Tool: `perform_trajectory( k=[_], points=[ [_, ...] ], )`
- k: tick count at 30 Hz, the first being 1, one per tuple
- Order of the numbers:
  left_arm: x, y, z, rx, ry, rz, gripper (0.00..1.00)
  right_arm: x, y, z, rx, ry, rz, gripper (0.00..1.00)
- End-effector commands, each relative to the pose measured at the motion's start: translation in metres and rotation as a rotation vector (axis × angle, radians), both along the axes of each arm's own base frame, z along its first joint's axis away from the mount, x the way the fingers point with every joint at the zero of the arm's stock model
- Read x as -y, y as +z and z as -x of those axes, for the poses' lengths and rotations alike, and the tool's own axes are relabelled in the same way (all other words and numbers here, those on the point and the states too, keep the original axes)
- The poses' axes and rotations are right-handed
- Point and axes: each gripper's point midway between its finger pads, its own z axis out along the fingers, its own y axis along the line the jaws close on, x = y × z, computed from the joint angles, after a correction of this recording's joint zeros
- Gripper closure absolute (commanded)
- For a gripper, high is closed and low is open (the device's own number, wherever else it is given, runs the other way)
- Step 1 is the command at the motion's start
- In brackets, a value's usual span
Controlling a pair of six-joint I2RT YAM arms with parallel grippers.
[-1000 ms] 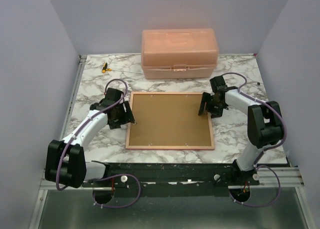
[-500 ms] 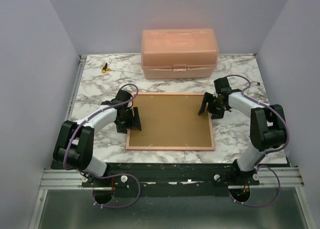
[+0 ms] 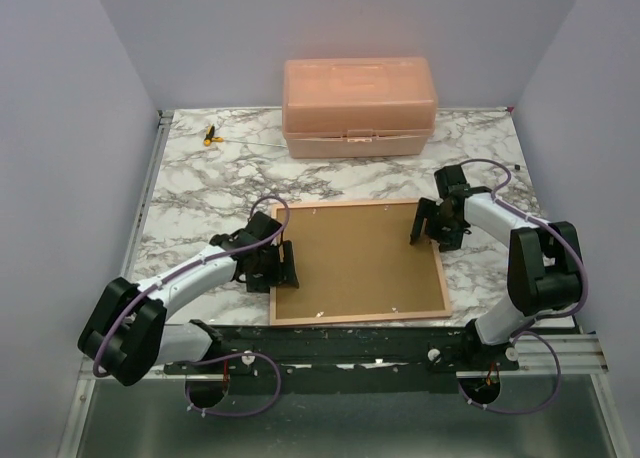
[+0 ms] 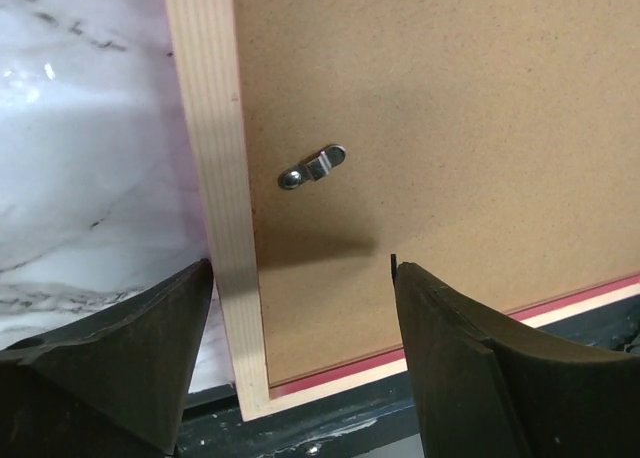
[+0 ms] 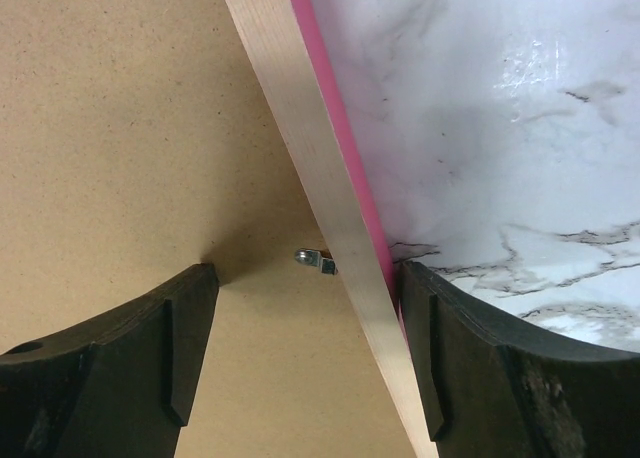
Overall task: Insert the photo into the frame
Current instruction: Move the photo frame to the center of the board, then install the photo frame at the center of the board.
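Frame (image 3: 360, 318) lies face-down on the marble surface (image 3: 200, 188), near edge, slightly skewed. Brown backing board (image 3: 355, 258) is up and seated in the frame back.

Photo: not visible in any view. Cannot tell whether it sits under the board or is elsewhere.

Left claw (image 3: 278, 265) is at the frame's L side, lower half. Wrist view shows its fingers (image 4: 110, 358) spread, straddling the pale wood rail: one over marble, one over the board, nothing pinched. A small metal turn clip (image 4: 312, 166) lies just ahead, between the tips.

Right claw (image 3: 428, 225) is at the R side, upper half. It is also spread and pinches nothing, with the rail running diagonally between the tips. A second clip (image 5: 316, 261) lies at the rail's inner edge, right in the gap.

Judgement: the claws sit on opposite sides, prob. to steady the frame while the clips get worked. The board must come off before a print can go in, so the task looks early.

Pink lidded box (image 3: 358, 106) is at the back, well apart.
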Motion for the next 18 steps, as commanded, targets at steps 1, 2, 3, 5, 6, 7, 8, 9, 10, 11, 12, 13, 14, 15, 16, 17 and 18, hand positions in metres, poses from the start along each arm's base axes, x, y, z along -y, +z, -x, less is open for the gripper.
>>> perform_trajectory(
  k=[1, 2, 3, 5, 6, 7, 8, 9, 10, 11, 12, 13, 14, 15, 16, 17, 18],
  points=[
    [-0.016, 0.002, -0.009, 0.041, 0.111, -0.090, 0.24, -0.005, 0.004, 0.011, -0.041, 0.008, -0.011, 0.20],
    [-0.020, 0.003, -0.011, 0.050, 0.115, -0.113, 0.23, -0.007, 0.006, 0.008, -0.035, 0.011, -0.020, 0.20],
    [-0.024, 0.005, -0.018, 0.077, 0.124, -0.142, 0.23, -0.009, 0.007, 0.005, -0.029, 0.014, -0.027, 0.20],
    [-0.026, 0.009, -0.029, 0.107, 0.109, -0.177, 0.23, -0.010, 0.008, 0.002, -0.030, 0.016, -0.033, 0.20],
    [-0.028, 0.009, -0.033, 0.114, 0.100, -0.195, 0.23, -0.011, 0.008, 0.001, -0.031, 0.018, -0.035, 0.20],
    [-0.028, 0.010, -0.038, 0.118, 0.088, -0.203, 0.23, -0.011, 0.009, -0.001, -0.030, 0.019, -0.035, 0.20],
    [-0.028, 0.010, -0.041, 0.120, 0.081, -0.209, 0.24, -0.012, 0.009, -0.001, -0.030, 0.019, -0.036, 0.20],
    [-0.026, 0.010, -0.045, 0.120, 0.067, -0.214, 0.24, -0.012, 0.009, -0.001, -0.027, 0.022, -0.038, 0.20],
    [-0.024, 0.011, -0.049, 0.125, 0.055, -0.213, 0.24, -0.012, 0.009, -0.001, -0.027, 0.023, -0.038, 0.20],
    [-0.022, 0.010, -0.052, 0.126, 0.040, -0.216, 0.25, -0.011, 0.009, 0.000, -0.029, 0.023, -0.036, 0.20],
    [-0.020, 0.010, -0.055, 0.126, 0.030, -0.215, 0.25, -0.011, 0.009, 0.000, -0.029, 0.023, -0.032, 0.20],
    [-0.019, 0.009, -0.057, 0.123, 0.023, -0.219, 0.26, -0.011, 0.008, 0.000, -0.031, 0.023, -0.030, 0.20],
    [-0.018, 0.008, -0.058, 0.116, 0.018, -0.227, 0.27, -0.010, 0.007, 0.001, -0.032, 0.021, -0.027, 0.20],
    [-0.018, 0.007, -0.059, 0.113, 0.015, -0.230, 0.29, -0.009, 0.007, 0.002, -0.034, 0.021, -0.026, 0.20],
    [-0.017, 0.006, -0.060, 0.110, 0.011, -0.231, 0.30, -0.009, 0.006, 0.003, -0.036, 0.021, -0.025, 0.20],
    [-0.016, 0.005, -0.059, 0.107, 0.008, -0.227, 0.30, -0.010, 0.005, 0.003, -0.037, 0.019, -0.027, 0.20],
    [-0.016, 0.005, -0.058, 0.106, 0.006, -0.222, 0.30, -0.010, 0.005, 0.004, -0.037, 0.021, -0.029, 0.20]
  ],
)
